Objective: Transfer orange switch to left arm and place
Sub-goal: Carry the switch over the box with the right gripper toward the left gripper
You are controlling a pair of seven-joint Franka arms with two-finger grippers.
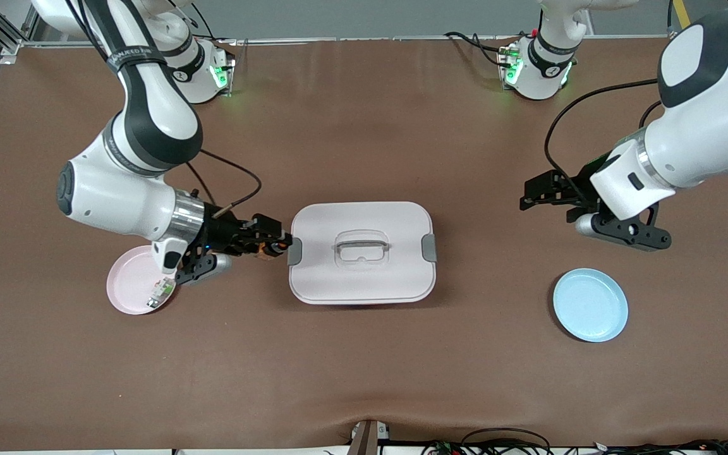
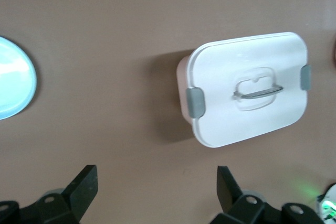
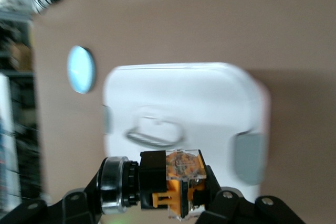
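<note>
Right gripper (image 1: 273, 243) clamped on orange switch (image 3: 170, 183) just beside the box (image 1: 362, 253), should lift clear over it toward the waiting, open-jawed left gripper (image 1: 528, 193).

Box (image 1: 362, 253) sits mid-table (image 1: 364, 379). One plate (image 1: 133, 281) lies toward the right arm's end, carrying a small component (image 1: 160, 295) at its rim. Second plate (image 1: 590, 304) lies toward the left arm's end, nearer the front camera than the box. Right gripper (image 1: 273, 244), clamped on the orange switch (image 3: 170, 182), is beside the box's end latch. Left gripper (image 1: 531, 196), jaws wide, hangs over bare table between box and second plate.
</note>
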